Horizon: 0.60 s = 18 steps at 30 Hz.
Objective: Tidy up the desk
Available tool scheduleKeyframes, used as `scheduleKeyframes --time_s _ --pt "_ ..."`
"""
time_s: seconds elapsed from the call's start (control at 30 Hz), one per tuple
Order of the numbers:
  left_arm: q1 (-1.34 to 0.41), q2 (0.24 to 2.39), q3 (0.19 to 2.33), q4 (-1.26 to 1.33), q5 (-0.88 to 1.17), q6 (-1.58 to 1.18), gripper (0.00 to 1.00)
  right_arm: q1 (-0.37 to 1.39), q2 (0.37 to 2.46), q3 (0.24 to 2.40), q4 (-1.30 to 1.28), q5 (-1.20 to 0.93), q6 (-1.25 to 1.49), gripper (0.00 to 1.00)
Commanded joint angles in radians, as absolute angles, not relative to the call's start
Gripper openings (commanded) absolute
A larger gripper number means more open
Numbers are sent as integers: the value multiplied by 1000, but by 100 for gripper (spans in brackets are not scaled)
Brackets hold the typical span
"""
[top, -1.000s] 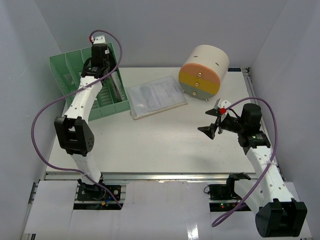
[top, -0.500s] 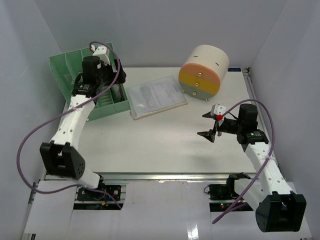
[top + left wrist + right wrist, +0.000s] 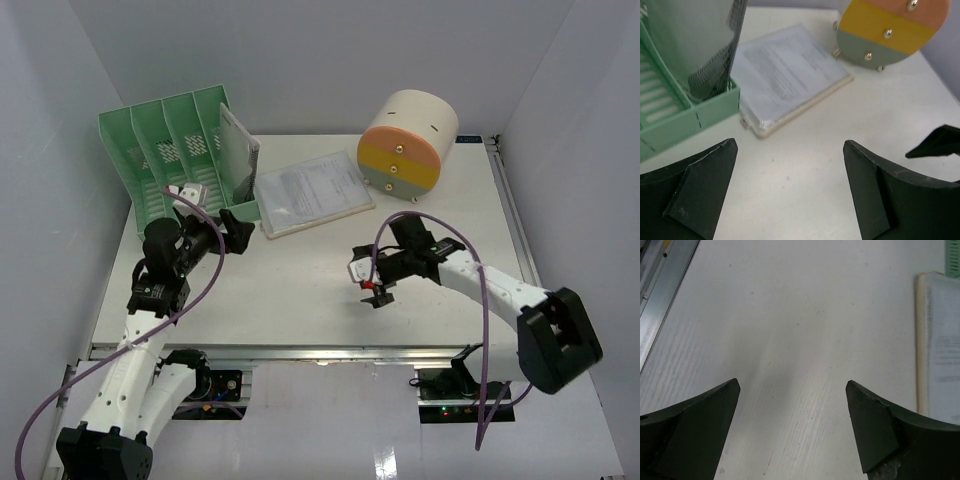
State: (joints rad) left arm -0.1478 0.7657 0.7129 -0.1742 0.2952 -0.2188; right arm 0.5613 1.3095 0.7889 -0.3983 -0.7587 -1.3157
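Observation:
The white desk [image 3: 300, 290] carries a green file rack [image 3: 165, 150] at its far left. A grey mesh-edged folder [image 3: 238, 155] stands in the rack's rightmost slot. A plastic-sleeved document [image 3: 312, 193] lies flat beside the rack, also seen in the left wrist view as the document [image 3: 790, 75]. My left gripper [image 3: 238, 232] hovers near the rack's front corner, open and empty [image 3: 790, 144], facing the document. My right gripper [image 3: 365, 285] is low over the desk's middle, open and empty [image 3: 792, 384], pointing left.
A round drawer unit [image 3: 405, 145] with peach, yellow and grey fronts stands at the far right of the desk, seen again as the drawer unit [image 3: 895, 30]. An aluminium rail [image 3: 665, 270] runs along the desk's near edge. The document's edge [image 3: 940, 340] lies ahead of the right gripper.
My left arm has drawn back from the rack toward the near side, opened, and left the folder standing in the slot. My right arm has swung left to the desk's middle.

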Motion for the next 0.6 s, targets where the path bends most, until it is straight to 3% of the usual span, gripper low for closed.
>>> scheduleKeyframes --time_s 0.0,0.2,0.57 --pt "-149 640 613 -154 295 -193 98 667 1546 969 -196 -574 -1231 99" --pt "-149 562 594 -166 175 -215 98 686 1872 1297 -135 -500 -1064 86" --pt "-148 540 600 -169 133 -202 98 683 2192 1638 -208 -445 -1016 77"
